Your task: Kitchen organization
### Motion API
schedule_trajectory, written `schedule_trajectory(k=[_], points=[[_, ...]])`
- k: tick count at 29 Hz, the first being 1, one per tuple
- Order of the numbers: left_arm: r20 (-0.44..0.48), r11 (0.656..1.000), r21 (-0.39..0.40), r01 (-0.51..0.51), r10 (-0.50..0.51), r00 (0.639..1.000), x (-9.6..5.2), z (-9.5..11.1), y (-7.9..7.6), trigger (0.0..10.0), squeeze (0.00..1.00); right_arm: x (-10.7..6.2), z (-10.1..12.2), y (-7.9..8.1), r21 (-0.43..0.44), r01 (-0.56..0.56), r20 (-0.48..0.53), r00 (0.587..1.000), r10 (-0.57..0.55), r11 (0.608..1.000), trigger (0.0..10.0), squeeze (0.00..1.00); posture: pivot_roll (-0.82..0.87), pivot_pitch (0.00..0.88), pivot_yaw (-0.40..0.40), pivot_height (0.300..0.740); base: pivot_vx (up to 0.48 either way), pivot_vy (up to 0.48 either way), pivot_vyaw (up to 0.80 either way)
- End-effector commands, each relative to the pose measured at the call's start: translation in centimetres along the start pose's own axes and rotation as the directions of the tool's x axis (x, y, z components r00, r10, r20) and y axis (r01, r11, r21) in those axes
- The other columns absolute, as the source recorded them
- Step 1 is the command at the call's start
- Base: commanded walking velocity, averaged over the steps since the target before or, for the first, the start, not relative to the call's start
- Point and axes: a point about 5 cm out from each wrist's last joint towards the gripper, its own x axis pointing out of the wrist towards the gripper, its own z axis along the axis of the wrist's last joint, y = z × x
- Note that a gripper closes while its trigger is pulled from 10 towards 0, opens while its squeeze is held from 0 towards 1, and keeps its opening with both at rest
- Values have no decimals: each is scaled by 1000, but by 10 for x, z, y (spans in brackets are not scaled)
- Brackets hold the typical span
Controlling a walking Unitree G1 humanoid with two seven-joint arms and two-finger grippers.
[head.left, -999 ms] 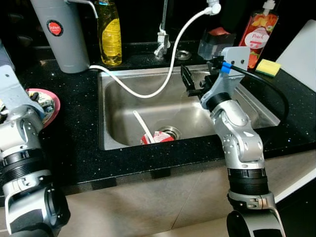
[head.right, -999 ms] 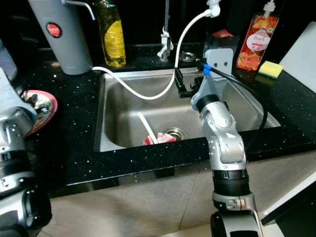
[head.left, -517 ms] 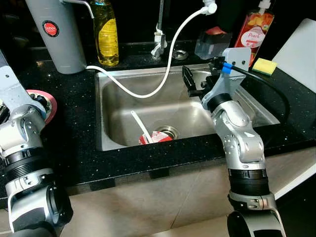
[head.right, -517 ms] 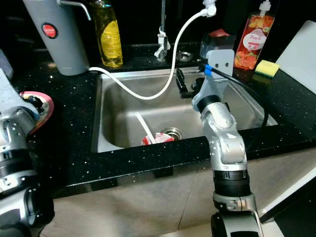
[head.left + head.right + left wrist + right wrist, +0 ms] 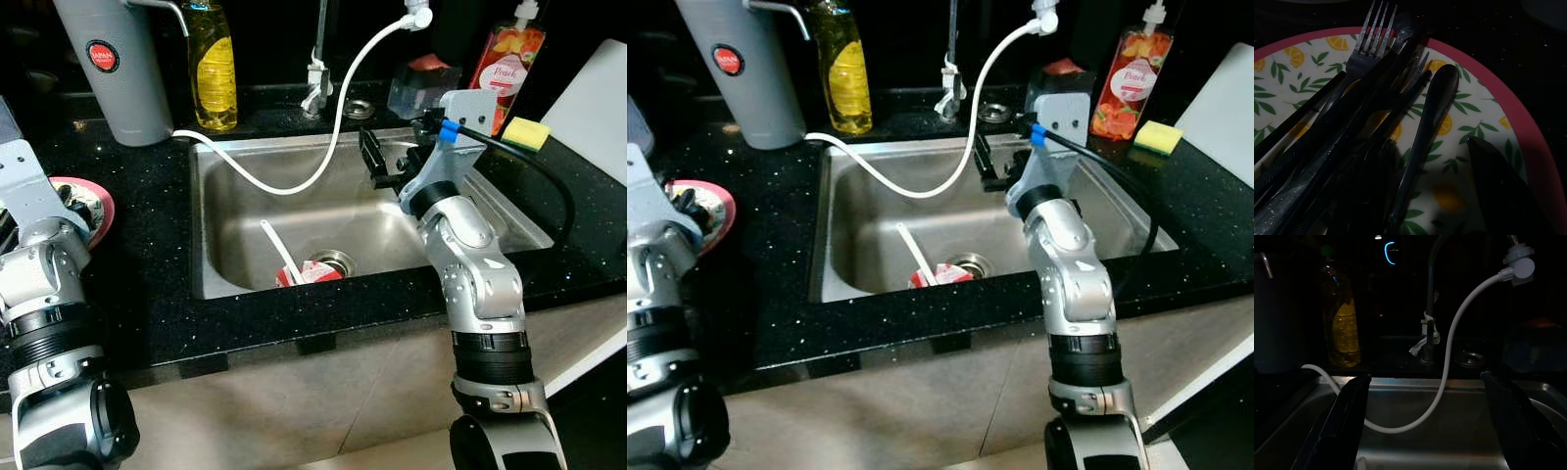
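A pink-rimmed plate (image 5: 98,201) with a lemon pattern lies on the black counter, left of the sink. On it are a fork (image 5: 1369,41), a dark spoon (image 5: 1432,105) and several black utensils. My left gripper (image 5: 71,204) hangs open just above this cutlery, with one finger (image 5: 1506,191) beside the spoon. My right gripper (image 5: 397,162) is open over the sink's back right part, its fingers (image 5: 1347,416) wide apart and holding nothing. A red-and-white crushed carton (image 5: 309,271) with a white stick (image 5: 279,247) lies by the drain.
A white hose (image 5: 338,127) loops from the tap into the steel sink (image 5: 220,279). A grey jug (image 5: 110,69) and a yellow bottle (image 5: 216,69) stand at the back left. A peach soap bottle (image 5: 507,59), a yellow sponge (image 5: 529,132) and a white board (image 5: 593,113) are at the right.
The camera has swayed slightly. Both arms stay about where they were, and nothing has been taken hold of or let go.
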Motion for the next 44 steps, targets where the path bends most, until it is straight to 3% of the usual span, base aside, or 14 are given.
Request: schedule_trajectory(k=[1,3,4,5,7,20,21,22,24,28,32,35,42,44], points=[[-71,1000,-5,21,-21,997,2,-15,-4,10000,0,-2,-1,0,0,-4,-8,1000,4,1000,10000,0,42,0,-20,740,0,0,0],[-75,1000,-5,24,-25,997,2,-17,-5,9059,0,-3,-1,-2,-2,1,-8,1000,-1,1000,10000,0,42,0,-20,740,0,0,0],[-78,1000,-4,28,-28,997,2,-18,-6,3882,0,-3,-1,-4,-3,7,-9,1000,-7,1000,10000,0,42,0,-20,740,0,0,0],[-78,1000,-4,28,-28,997,2,-18,-6,3882,0,-3,-1,-4,-3,7,-9,1000,-7,1000,10000,0,42,0,-20,740,0,0,0],[-77,999,-5,37,-38,996,2,-17,-8,0,0,-4,-1,-5,-3,15,-9,1000,-15,1000,10000,0,42,0,-20,740,0,0,0],[39,998,-16,55,-54,998,0,7,-7,0,0,-1,0,-1,3,4,-1,1000,-4,1000,10000,0,45,0,-9,740,0,0,0],[83,997,-21,75,-73,994,-2,14,-8,1373,0,0,0,0,4,-1,1,1000,1,1000,10000,0,53,0,-20,740,0,0,0],[113,996,-18,89,-87,990,-4,19,-10,8588,0,1,1,0,4,-4,2,1000,4,1000,10000,0,53,0,-20,740,0,0,0],[164,991,-15,131,-126,978,-8,28,-14,10000,0,1,1,0,3,-6,3,1000,6,1000,10000,0,53,0,-20,740,0,0,0],[237,975,15,221,-218,947,-16,43,-25,10000,0,2,2,0,4,-3,6,1000,3,1000,10000,0,41,0,-17,740,0,0,0],[257,879,39,476,-469,845,-33,55,-65,10000,0,-1,3,-2,0,9,7,1000,-9,1000,10000,0,21,0,-9,740,0,0,0],[141,779,74,623,-627,766,-40,45,-105,10000,0,-3,3,-6,-1,25,8,1000,-25,1000,10000,0,21,0,-7,740,0,0,0],[-20,582,269,767,-793,609,-61,18,-177,10000,0,-1,7,-3,4,27,31,999,-27,1000,10000,0,2,0,12,740,0,0,0],[-33,569,276,774,-800,600,-64,14,-184,10000,0,-1,7,-4,6,31,32,999,-31,1000,10000,0,4,0,10,740,0,0,0]])
